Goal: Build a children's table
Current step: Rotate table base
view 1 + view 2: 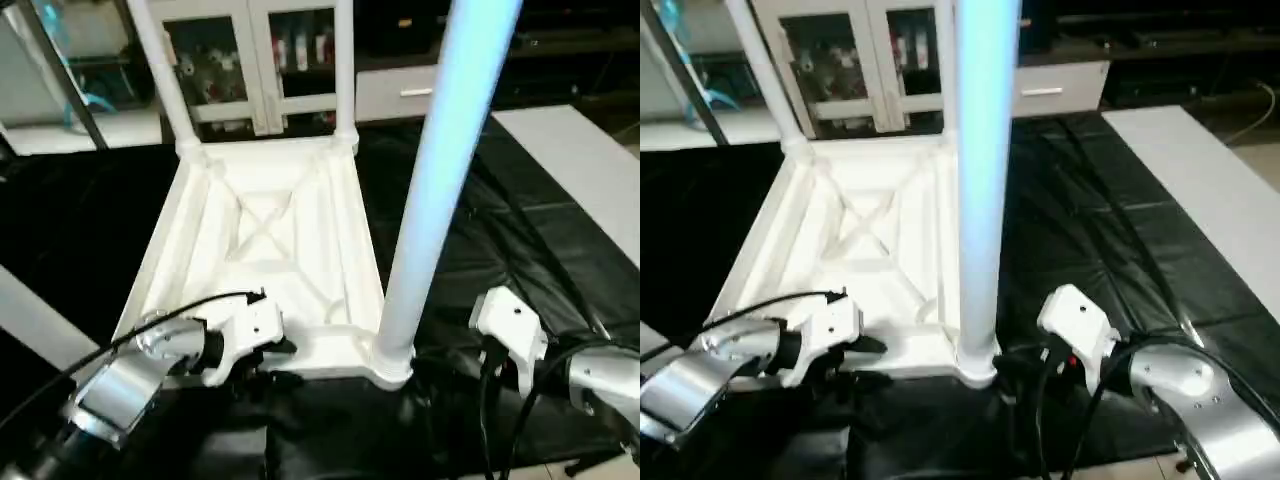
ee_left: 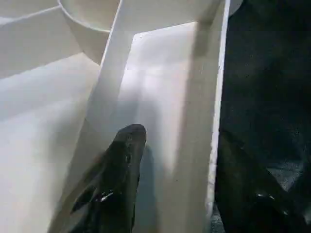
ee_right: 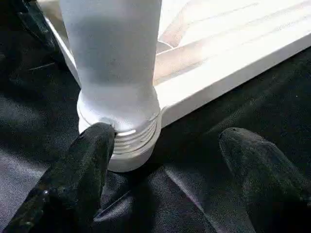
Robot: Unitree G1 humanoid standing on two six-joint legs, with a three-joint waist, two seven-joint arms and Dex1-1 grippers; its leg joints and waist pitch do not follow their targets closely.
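Black-covered work table [image 1: 560, 260] carries the upturned tabletop [image 1: 270, 240]. Left gripper [image 2: 180, 170] straddles its near rim; right gripper [image 3: 165, 160], spread, nears the near-right leg [image 1: 440, 180]. Next: shift the table.

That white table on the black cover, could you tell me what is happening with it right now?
The robot is assembling it upside down. The tabletop lies ribs-up with four legs standing in corner sockets; the nearest leg stands at the near right corner. The left gripper straddles the tabletop's near rim, one finger inside, one outside. The right gripper is open beside that leg's threaded base.
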